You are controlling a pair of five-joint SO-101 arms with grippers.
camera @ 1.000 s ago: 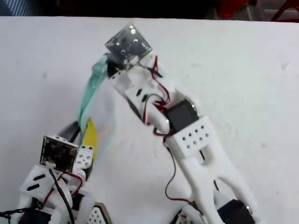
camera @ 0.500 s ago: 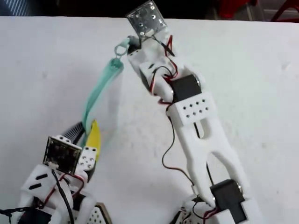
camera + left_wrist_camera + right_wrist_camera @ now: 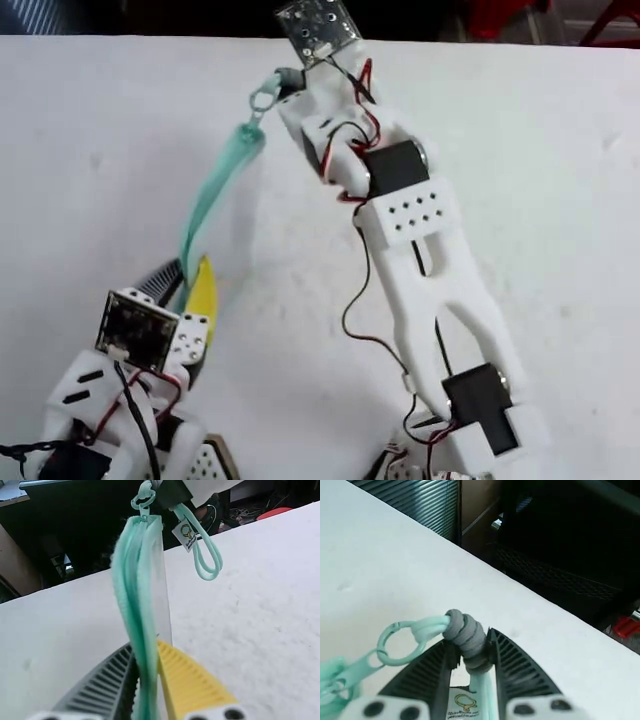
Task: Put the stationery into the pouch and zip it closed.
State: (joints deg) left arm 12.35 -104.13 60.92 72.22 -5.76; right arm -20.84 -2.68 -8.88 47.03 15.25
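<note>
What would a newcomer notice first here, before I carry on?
The mint-green pouch strung between the two arms stands out, slanting over the left half of the white table. The left gripper clamps its near end between a grey and a yellow finger. The right gripper pinches the cord at its zip end, by the table's far edge.

pouch (image 3: 215, 185) stretched over table (image 3: 520, 150), near-left to far-middle | left gripper (image 3: 185, 282) held its near end | right gripper (image 3: 284, 82) held cord (image 3: 430, 624) at far end
</note>
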